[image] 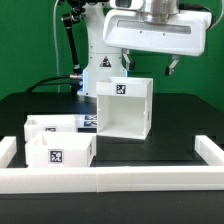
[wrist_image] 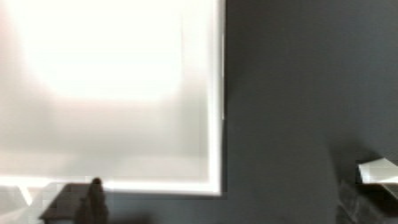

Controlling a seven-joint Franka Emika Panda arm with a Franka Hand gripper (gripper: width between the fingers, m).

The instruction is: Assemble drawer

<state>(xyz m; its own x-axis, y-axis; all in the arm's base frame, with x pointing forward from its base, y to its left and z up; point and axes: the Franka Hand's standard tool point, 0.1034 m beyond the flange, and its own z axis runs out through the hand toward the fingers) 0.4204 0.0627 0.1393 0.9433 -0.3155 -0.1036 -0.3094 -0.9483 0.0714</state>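
Note:
The drawer's tall white casing stands in the middle of the black table, with a black-and-white tag on its top. Two low white trays lie at the exterior view's left: one further back, and one in front with a tag on its face. My gripper hangs open and empty above the casing's top, its fingers apart over the casing's right edge. In the wrist view the casing is a bright white surface beside the dark table. The gripper shows one dark fingertip at the casing's edge and the other fingertip over the table.
A low white rim wall runs along the front and up both sides of the table. The marker board lies flat between the trays and the casing. The arm's white base and black cables stand behind the casing.

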